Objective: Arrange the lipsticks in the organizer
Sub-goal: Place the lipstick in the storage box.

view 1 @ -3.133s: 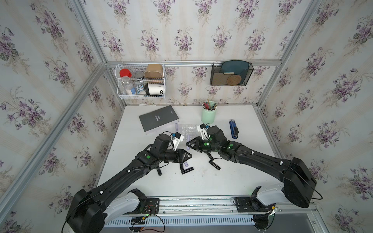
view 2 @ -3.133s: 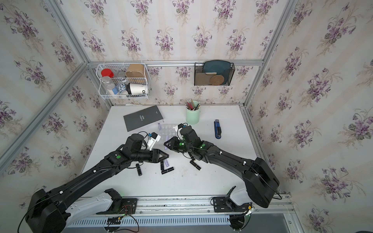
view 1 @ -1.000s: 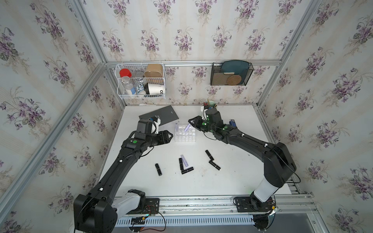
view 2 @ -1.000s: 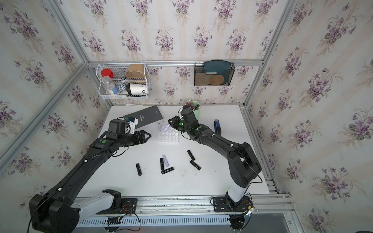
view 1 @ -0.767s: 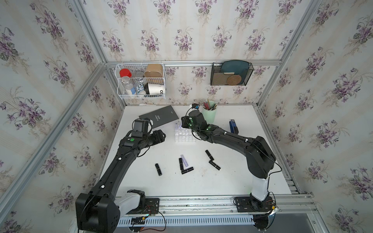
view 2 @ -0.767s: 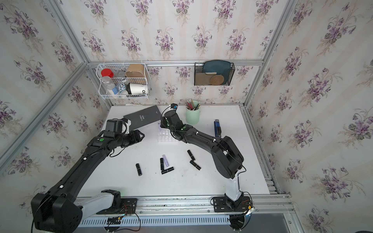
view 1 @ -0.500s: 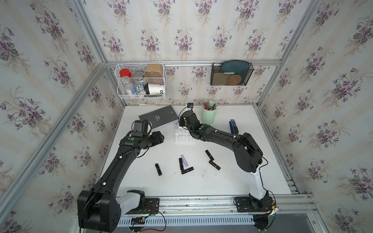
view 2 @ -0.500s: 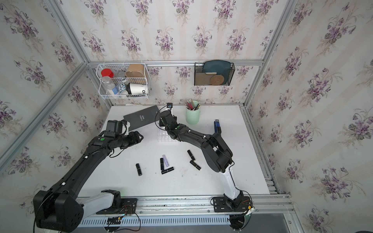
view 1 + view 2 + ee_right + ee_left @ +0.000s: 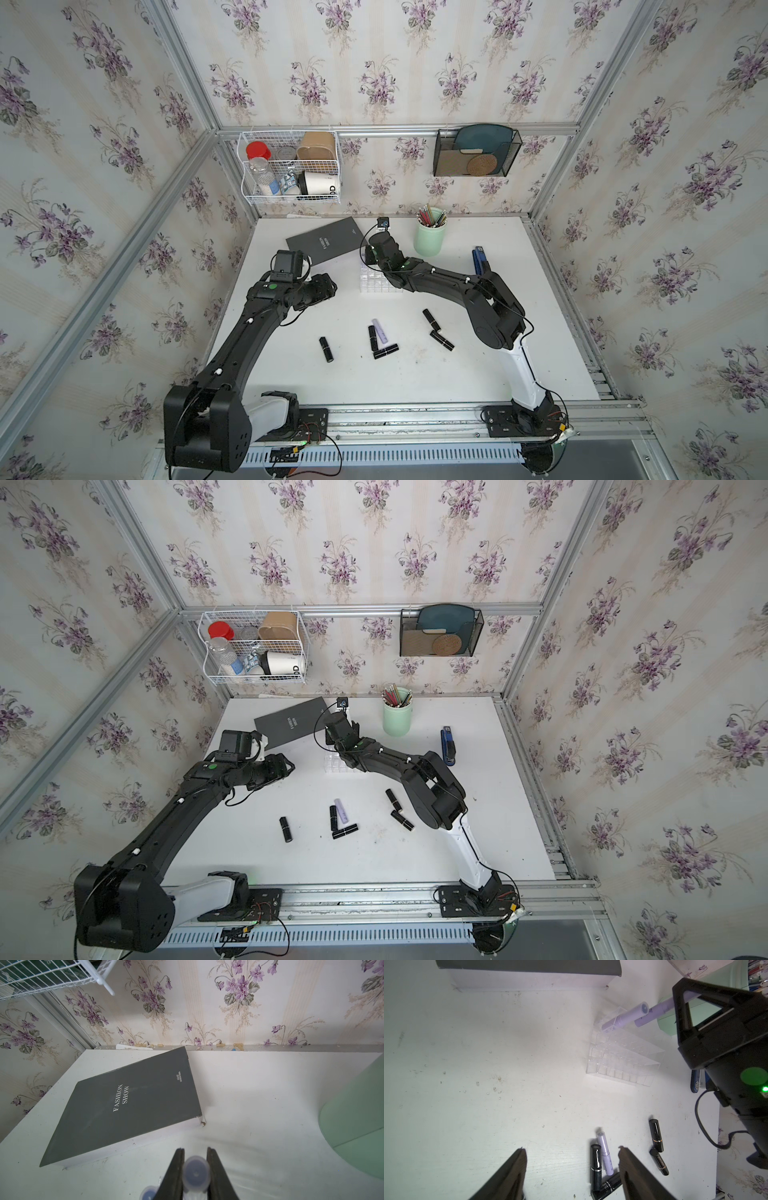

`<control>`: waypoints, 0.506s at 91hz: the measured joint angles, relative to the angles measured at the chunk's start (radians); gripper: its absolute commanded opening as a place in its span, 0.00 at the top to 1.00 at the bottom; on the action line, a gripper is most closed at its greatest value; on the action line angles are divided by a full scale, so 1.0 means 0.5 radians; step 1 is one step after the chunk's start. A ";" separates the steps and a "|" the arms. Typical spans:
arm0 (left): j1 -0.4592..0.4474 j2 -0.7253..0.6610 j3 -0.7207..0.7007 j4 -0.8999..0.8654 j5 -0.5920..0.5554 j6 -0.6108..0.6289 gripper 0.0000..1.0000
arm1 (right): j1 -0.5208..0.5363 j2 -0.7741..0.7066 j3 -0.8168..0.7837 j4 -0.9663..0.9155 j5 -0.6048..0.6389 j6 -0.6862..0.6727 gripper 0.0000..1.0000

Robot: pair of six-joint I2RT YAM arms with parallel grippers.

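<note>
Pinch by right gripper (image 9: pixel 195 1149) high on lilac lipstick (image 9: pixel 195 1171), over far corner of organizer (image 9: pixel 623 1057), beside lilac tube (image 9: pixel 625 1018) already slotted. Upright hold probably meant for straight drop into cell. Left gripper (image 9: pixel 571 1149) spread, empty, off to one side. Six loose lipsticks (image 9: pixel 381 331) flat on table (image 9: pixel 457 374).

Both top views are bright and evenly lit. The light is soft and comes from overhead, so the white worktop (image 9: pixel 415 382) is pretty much blown out and the shadows on it are faint and fuzzy. The left wrist view has a cool greenish cast, brightest mid-picture and greyer toward its corners, and the left end effector (image 9: pixel 571 1149) looks soft. In the right wrist view, the lilac lipstick (image 9: pixel 195 1172) in the right end effector (image 9: pixel 195 1149) is blurred. The mint cup (image 9: pixel 357 1126) is stretched at the edge, but the book (image 9: pixel 128 1103) lettering is crisp.
</note>
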 measured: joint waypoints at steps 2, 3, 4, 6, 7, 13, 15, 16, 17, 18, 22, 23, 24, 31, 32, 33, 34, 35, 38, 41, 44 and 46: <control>0.000 0.000 -0.002 0.000 0.007 0.000 0.27 | 0.000 0.010 0.011 0.000 -0.003 0.001 0.89; 0.000 0.000 -0.004 0.000 0.009 0.000 0.27 | 0.000 0.014 0.016 -0.001 -0.005 0.000 0.89; 0.000 0.000 -0.005 0.000 0.010 0.000 0.27 | 0.000 0.019 0.020 -0.001 -0.006 0.000 0.89; 0.000 0.000 -0.008 0.000 0.013 0.000 0.27 | 0.000 0.030 0.030 -0.002 -0.006 0.000 0.89; 0.000 0.000 -0.009 0.001 0.015 0.000 0.27 | 0.000 0.034 0.034 -0.002 -0.007 0.001 0.89; 0.000 0.003 -0.016 0.001 0.027 0.000 0.27 | 0.000 0.060 0.059 -0.002 -0.013 0.001 0.89; 0.000 0.003 -0.018 0.001 0.032 0.000 0.27 | 0.000 0.066 0.066 -0.003 -0.013 0.001 0.89; 0.000 0.004 -0.020 0.001 0.034 0.001 0.27 | 0.000 0.069 0.067 -0.003 -0.013 0.001 0.89; 0.000 0.004 -0.021 0.000 0.037 0.001 0.27 | 0.000 0.073 0.069 -0.003 -0.014 0.002 0.89; 0.000 0.004 -0.022 0.000 0.039 0.001 0.27 | -0.001 0.076 0.069 -0.003 -0.014 0.004 0.89; 0.000 0.004 -0.026 0.000 0.040 0.001 0.27 | -0.001 0.082 0.069 -0.004 -0.014 0.008 0.90; 0.001 0.004 -0.027 0.001 0.041 0.001 0.27 | -0.001 0.085 0.067 -0.004 -0.014 0.008 0.90; 0.001 0.004 -0.027 0.001 0.041 0.001 0.27 | -0.001 0.085 0.065 -0.003 -0.014 0.008 0.90; 0.004 0.003 -0.031 0.001 0.047 0.002 0.27 | 0.000 0.089 0.043 -0.005 -0.014 0.010 0.90; 0.004 0.003 -0.031 0.000 0.048 0.002 0.27 | 0.000 0.089 0.037 -0.005 -0.013 0.011 0.90; 0.005 0.003 -0.031 0.001 0.048 0.002 0.27 | 0.000 0.089 0.034 -0.005 -0.013 0.014 0.90; 0.005 0.003 -0.031 0.001 0.049 0.003 0.27 | 0.000 0.089 0.031 -0.005 -0.012 0.016 0.90; 0.006 0.003 -0.032 0.002 0.050 0.003 0.27 | 0.000 0.089 0.027 -0.005 -0.013 0.017 0.90; 0.006 0.003 -0.034 0.003 0.053 0.003 0.27 | 0.000 0.089 0.018 -0.005 -0.013 0.018 0.89; 0.010 0.003 -0.035 0.002 0.055 0.003 0.27 | 0.000 0.089 0.015 -0.005 -0.010 0.019 0.88; 0.012 0.003 -0.037 0.004 0.056 0.003 0.28 | 0.000 0.091 0.015 -0.005 -0.008 0.019 0.85; 0.013 0.003 -0.038 0.005 0.056 0.003 0.28 | 0.000 0.092 0.015 -0.005 -0.005 0.019 0.81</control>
